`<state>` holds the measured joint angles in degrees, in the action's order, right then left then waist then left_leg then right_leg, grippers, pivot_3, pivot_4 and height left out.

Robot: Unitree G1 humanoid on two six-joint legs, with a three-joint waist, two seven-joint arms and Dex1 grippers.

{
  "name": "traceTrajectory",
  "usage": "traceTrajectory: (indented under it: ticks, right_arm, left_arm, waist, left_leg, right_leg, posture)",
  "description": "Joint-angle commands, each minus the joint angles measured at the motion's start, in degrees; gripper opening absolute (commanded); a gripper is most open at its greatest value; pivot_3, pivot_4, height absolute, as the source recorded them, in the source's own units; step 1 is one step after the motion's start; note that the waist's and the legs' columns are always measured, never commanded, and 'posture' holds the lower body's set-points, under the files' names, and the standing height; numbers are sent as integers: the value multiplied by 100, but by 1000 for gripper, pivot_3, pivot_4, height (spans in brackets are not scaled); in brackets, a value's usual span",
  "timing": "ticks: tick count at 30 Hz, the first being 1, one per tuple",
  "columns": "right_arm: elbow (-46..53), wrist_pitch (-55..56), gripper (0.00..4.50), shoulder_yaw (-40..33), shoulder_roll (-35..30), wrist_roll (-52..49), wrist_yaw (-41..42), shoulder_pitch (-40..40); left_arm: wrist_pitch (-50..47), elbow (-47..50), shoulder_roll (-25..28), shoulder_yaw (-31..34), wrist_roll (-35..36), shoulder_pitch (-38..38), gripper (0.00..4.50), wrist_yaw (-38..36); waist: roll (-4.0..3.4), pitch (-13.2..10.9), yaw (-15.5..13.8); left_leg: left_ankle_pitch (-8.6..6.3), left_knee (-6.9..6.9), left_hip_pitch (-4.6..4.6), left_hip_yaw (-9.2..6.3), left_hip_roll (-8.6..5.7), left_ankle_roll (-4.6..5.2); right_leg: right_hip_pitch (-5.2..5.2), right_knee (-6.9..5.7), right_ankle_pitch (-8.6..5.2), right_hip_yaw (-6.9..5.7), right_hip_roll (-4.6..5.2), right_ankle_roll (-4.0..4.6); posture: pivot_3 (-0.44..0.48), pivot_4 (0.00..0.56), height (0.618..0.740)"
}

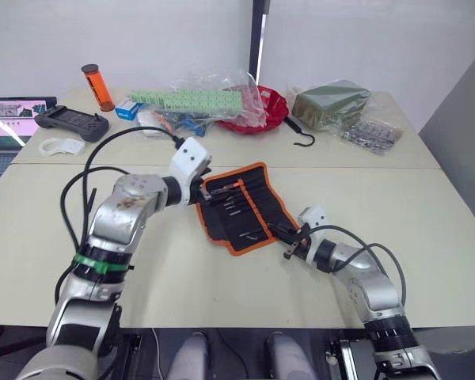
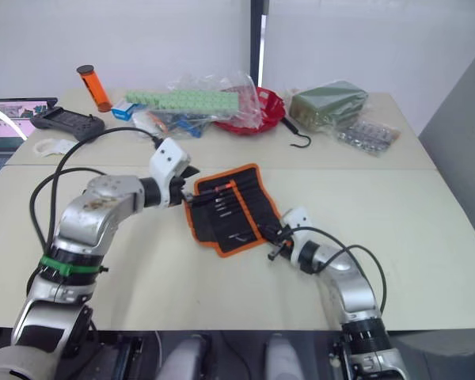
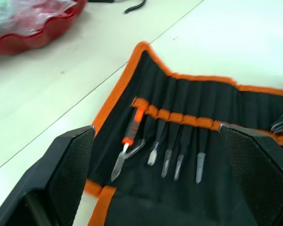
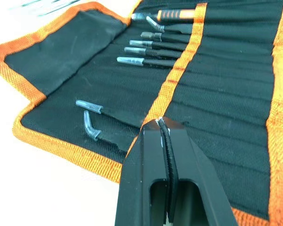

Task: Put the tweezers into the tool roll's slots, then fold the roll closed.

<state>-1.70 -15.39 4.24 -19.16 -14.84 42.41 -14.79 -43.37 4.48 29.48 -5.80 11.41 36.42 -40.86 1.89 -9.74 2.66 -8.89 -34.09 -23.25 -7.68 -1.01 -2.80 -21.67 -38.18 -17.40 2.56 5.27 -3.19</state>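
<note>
Red bowl (image 1: 263, 111) and black hook (image 1: 299, 133) lie far behind the open tool roll (image 1: 241, 207); tweezers (image 4: 146, 49) sit in its slots (image 3: 179, 136). Left gripper (image 3: 165, 179) spread wide, right gripper (image 4: 160, 129) closed, empty.

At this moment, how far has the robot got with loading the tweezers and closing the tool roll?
Done: the tweezers sit in the slots under the orange strip, tips poking out, including two near the right gripper. In hand: that gripper is shut at the strip; the left gripper straddles the far end, open. Left: the tool roll still lies unfolded on the table.
</note>
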Motion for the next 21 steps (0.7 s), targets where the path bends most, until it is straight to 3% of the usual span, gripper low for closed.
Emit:
traceTrajectory:
  ticks: [1,7,16,21]
  right_arm:
    - [202,-40,0,-112,21,-179,3,-125]
    - [-39,2,0,-41,69,-39,-9,-159]
    - [-518,134,0,130,66,229,-50,-121]
    - [-726,195,0,165,11,242,2,-190]
  left_arm:
    - [342,495,177,510,-59,-336,4471,331]
    - [788,758,342,1325,113,-1209,4471,544]
    - [394,1156,598,2931,933,-2660,4471,476]
    - [927,1244,251,3961,1163,-3828,4471,623]
  waist:
    - [0,0,-11]
    - [-1,0,-31]
    - [-2,0,2]
    - [-1,1,-16]
  left_leg:
    - [0,0,-1,0,0,0]
    - [0,-2,-3,0,-1,0]
    - [0,-2,5,1,2,0]
    - [-1,3,16,3,5,0]
  right_leg:
    - [-2,-1,0,0,1,0]
    - [-1,1,1,1,2,1]
    - [1,-2,2,2,1,3]
    - [9,2,3,4,1,7]
  posture:
    - [0,150,740]
    - [0,150,740]
    - [0,150,740]
    - [0,150,740]
